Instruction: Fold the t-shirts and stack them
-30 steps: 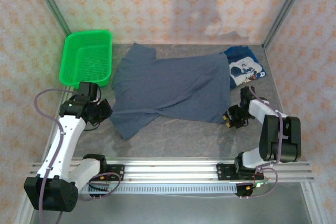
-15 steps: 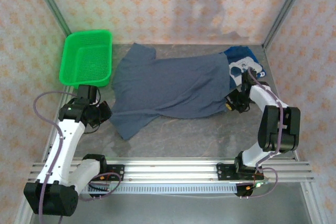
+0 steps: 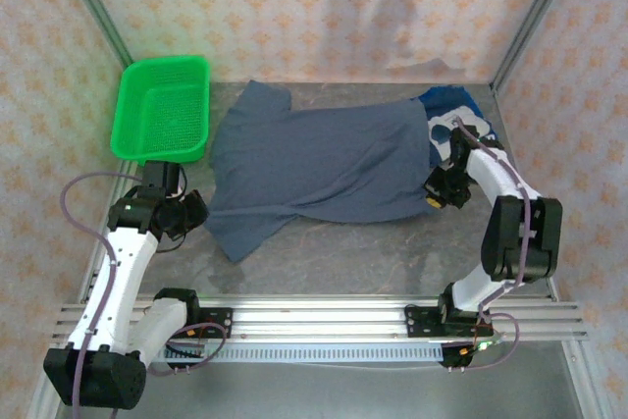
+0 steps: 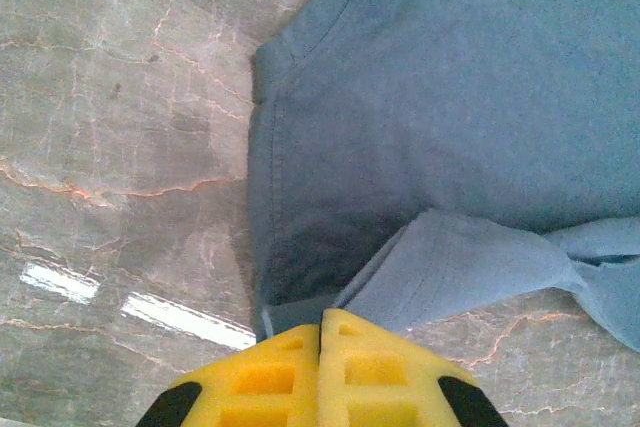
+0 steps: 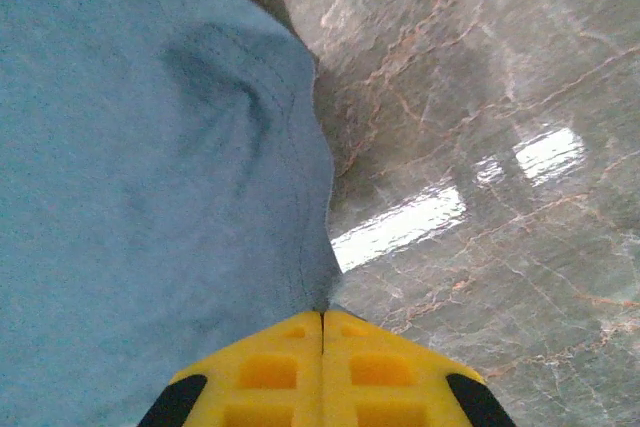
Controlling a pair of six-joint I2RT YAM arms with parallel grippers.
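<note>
- Clamps left gripper (image 3: 194,210) on slate-blue t-shirt (image 3: 324,159) at its lower-left edge, yellow pads (image 4: 280,367) pressed together.
- Pinches the same shirt's right hem in right gripper (image 3: 435,190), pads meeting on cloth.
- Lies at upper right, partly underneath: printed royal blue t-shirt (image 3: 453,98).

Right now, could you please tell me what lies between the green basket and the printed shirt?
The plain slate-blue shirt lies spread between the basket and the printed shirt, as the top view shows.
</note>
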